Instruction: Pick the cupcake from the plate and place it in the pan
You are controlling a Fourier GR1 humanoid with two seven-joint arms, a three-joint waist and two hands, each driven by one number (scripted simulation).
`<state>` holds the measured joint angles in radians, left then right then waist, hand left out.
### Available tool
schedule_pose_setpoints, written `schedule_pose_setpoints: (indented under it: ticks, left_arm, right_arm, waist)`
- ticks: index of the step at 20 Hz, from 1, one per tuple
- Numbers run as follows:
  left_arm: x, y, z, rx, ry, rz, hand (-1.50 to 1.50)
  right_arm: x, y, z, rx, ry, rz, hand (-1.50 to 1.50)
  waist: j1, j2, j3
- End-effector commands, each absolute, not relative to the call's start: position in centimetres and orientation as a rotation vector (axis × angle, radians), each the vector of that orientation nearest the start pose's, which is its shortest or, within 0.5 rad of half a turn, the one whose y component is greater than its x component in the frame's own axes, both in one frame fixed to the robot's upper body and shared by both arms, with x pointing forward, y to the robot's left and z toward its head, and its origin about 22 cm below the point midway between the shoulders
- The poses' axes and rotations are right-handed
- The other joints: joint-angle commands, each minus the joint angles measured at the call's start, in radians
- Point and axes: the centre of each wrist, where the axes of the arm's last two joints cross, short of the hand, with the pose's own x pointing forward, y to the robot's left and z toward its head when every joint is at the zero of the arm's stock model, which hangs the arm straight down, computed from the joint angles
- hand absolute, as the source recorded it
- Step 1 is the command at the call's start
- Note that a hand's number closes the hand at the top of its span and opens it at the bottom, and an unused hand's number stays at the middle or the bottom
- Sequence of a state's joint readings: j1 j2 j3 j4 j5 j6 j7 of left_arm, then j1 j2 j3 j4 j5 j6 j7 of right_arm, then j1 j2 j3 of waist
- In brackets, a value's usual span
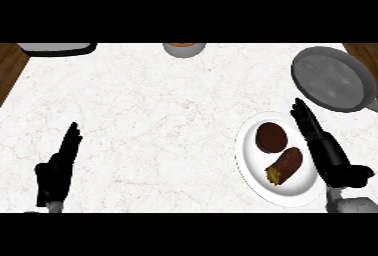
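A white marble counter (148,125) is carrying a white plate (255,175) at the near right, and on it the cupcake (270,137), a dark brown round, is sitting just beyond an elongated reddish-brown food item (285,165). The grey pan (332,77) is lying beyond the plate at the far right, apart from it. An orange-topped cup (184,48) and a grey appliance (57,48) are showing at the far edge. The right hand (321,142) is stretching over the plate's right rim, fingers straight and open, pointing toward the pan, holding nothing. The left hand (57,167) is resting open at the near left, fingers up.
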<state>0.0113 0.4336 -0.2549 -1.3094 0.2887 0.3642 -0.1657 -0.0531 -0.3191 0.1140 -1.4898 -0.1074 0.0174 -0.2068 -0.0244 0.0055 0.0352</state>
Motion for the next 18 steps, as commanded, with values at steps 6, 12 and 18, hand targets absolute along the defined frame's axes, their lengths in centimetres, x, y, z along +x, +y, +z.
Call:
schedule_pose_setpoints:
  ticks: [6, 12, 18]
  left_arm:
    - [25.7, 22.7, 1.1, 0.030, -1.743, -0.117, 0.00]
    - [24.4, 19.5, 1.4, -0.034, -1.703, -0.116, 0.00]
    - [23.9, 20.6, 0.7, -0.072, -1.691, -0.131, 0.00]
  right_arm:
    - [29.1, -30.5, 7.6, 0.259, -2.004, 0.184, 1.50]
    - [21.2, -39.1, 2.2, -0.179, -1.836, 0.116, -1.50]
    - [22.7, -39.6, 4.8, -0.376, -1.799, 0.361, -1.50]
  waist:
    - [0.017, -0.011, -0.034]
    - [0.014, -0.008, -0.034]
    - [0.026, -0.006, -0.035]
